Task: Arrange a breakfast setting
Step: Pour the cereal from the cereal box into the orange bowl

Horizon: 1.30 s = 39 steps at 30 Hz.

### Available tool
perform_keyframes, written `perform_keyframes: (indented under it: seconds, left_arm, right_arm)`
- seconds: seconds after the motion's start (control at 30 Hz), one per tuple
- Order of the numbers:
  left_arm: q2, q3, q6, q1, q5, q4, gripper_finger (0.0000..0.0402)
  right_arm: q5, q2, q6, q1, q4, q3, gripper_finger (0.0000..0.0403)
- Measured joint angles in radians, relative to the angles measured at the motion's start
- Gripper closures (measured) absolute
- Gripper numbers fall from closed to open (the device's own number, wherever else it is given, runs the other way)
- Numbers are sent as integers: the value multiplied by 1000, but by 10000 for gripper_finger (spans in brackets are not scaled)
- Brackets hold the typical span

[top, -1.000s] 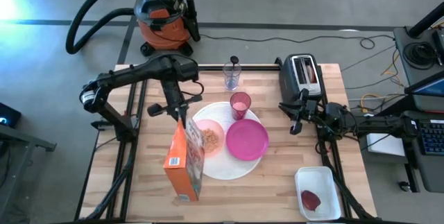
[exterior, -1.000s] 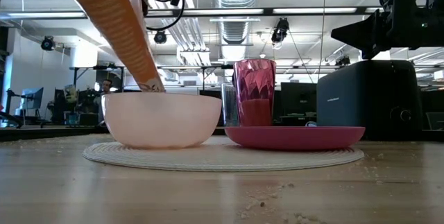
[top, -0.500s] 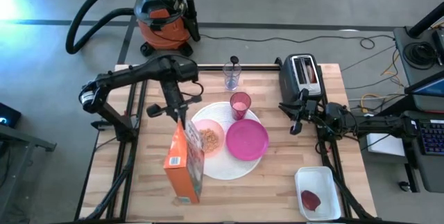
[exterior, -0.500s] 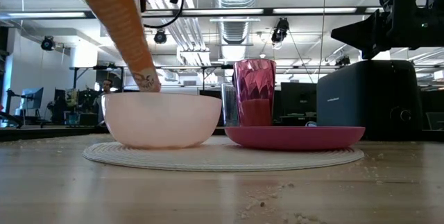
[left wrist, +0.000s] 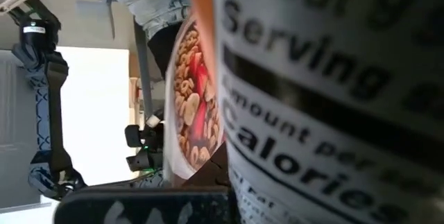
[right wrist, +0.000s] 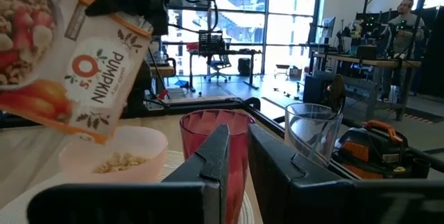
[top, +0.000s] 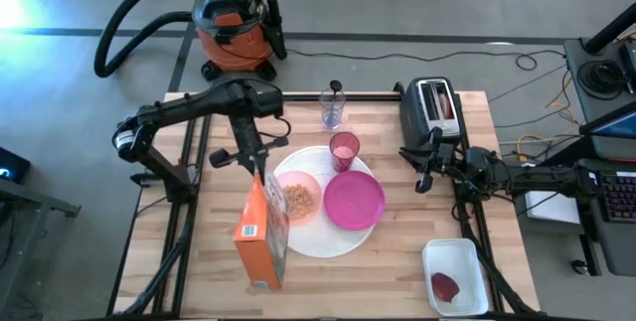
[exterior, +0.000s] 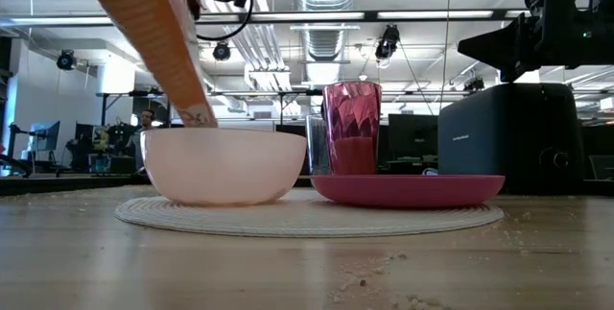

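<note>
My left gripper [top: 260, 169] is shut on an orange cereal box [top: 262, 234], tipped over the pale pink bowl [top: 299, 198]. The bowl holds some cereal and sits on the large white plate [top: 320, 240], beside the magenta plate [top: 354, 202]. The translucent pink cup [top: 344, 149] stands at the white plate's far rim, and the clear glass [top: 332, 110] stands beyond it. My right gripper [top: 424, 177] waits at the table's right side. Its fingers are shut on nothing and point toward the cup [right wrist: 208, 137]. My left gripper holds the cereal box by its far, upper end [right wrist: 132, 16], coming at it from the far side and slanting down. The box and the gripper's body hide the fingertips. The box hangs tilted and clear of the table, its low corner [exterior: 197, 113] just above the bowl's rim.
A black toaster [top: 433, 108] stands at the far right of the table. A white container [top: 455, 276] with a dark red item sits at the near right corner. An orange-and-black shop vacuum [top: 234, 18] is on the floor beyond the far edge. Bare wood lies near the front edge.
The cereal box has rocked a little over the bowl. Its low corner lifted and turned steeper, then sank back toward the bowl's rim. My left gripper has stayed in place.
</note>
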Motion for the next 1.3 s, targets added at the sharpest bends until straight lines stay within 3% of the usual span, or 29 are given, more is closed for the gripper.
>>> perform_keyframes:
  seconds: [0.83,0.93,1.3]
  left_arm:
    - [10,0,24,-2,0,1,402]
    - [11,0,23,7,-38,1,402]
    - [2,0,178,-19,-91,1,402]
  right_arm:
    - [0,5,0,0,1,0,360]
    - [0,5,0,0,1,0,360]
    - [0,5,0,0,1,0,360]
